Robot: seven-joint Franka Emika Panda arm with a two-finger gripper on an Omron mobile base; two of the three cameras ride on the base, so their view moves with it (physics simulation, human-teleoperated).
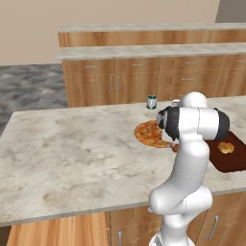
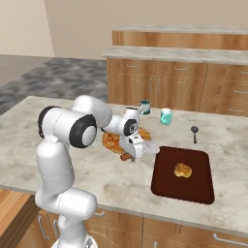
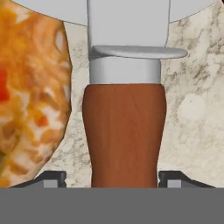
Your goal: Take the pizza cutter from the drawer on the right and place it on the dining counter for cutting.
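The pizza cutter lies flat on the dining counter, its brown handle pointing toward my hand and its white blade toward the dark board. My gripper hovers low over the handle at the pizza's right edge. Its jaws straddle the handle, and the left fingertip stands off the wood, so the gripper is open. From the left base view my arm hides most of the cutter; only a bit of handle peeks out. The drawer is out of view.
A pizza lies just left of the cutter. A dark red board with a bun sits to the right. A teal cup, a dark glass and a small spoon stand farther back. Wall counters run behind.
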